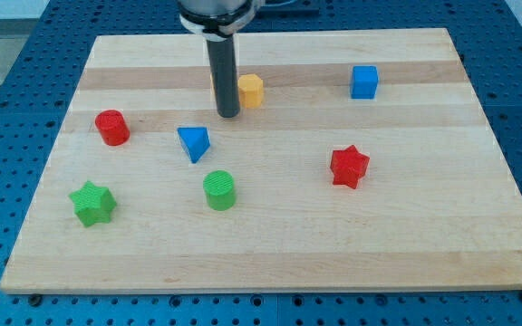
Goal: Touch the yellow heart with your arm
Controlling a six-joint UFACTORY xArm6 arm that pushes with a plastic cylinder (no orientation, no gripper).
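Light was bright, even, from overhead. Worktop showed mild sheen, no hard glare. Short soft shadows sat under the red star and green cylinder. Focus was sharp throughout; edges showed no obvious distortion.

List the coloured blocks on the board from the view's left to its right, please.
Green star → red cylinder → blue triangle → green cylinder → yellow block, beside my tip → red star → blue cube.

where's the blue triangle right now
The blue triangle lies left of the board's centre, just below and left of my tip, between the red cylinder and the green cylinder.
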